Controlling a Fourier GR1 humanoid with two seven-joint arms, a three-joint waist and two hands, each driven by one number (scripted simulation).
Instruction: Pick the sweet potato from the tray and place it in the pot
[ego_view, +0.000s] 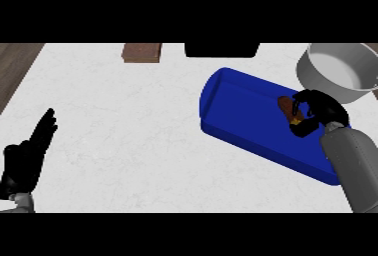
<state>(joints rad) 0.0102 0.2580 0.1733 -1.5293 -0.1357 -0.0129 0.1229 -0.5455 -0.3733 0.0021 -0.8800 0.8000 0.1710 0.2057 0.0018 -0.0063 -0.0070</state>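
Your left robot hand (23, 157) rests open at 8 o'clock. Your right robot hand (314, 114) curls round the sweet potato (285, 106) on the blue tray (244, 115), its long axis running 11 to 5. The pot (341, 70) sits just beyond at 1 o'clock, with open room above the counter (125, 125).

One view only, taken from the robot's head and looking steeply down on the white bench (148, 130). The near edge of the bench lies at the bottom of the view, the far edge at the top, where a strip of wooden floor (16, 65) shows at the far left. The camera sits close enough that only forearms enter from the near side: the left hand (26, 160) at the near left, the right hand (314, 112) at the right over the blue tray (236, 115).
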